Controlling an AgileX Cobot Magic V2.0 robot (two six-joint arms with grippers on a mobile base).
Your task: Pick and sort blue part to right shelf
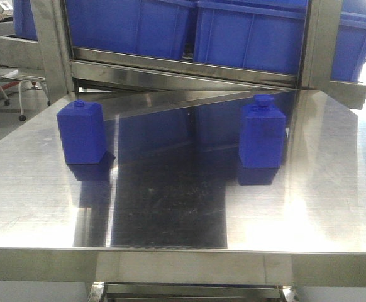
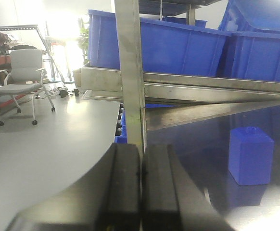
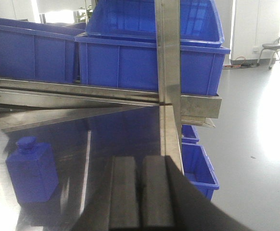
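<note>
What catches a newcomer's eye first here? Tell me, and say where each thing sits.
Two solid-blue blocks stand apart on the mirror-bright steel table: the boxy blue block at left, the tapered blue part at right. Behind them, large blue bins fill the steel shelf.

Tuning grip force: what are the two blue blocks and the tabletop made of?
The blue part looks like moulded plastic: matte, uniform colour. The boxier blue block looks the same. The tabletop is probably brushed stainless steel; it mirrors both blocks.
</note>
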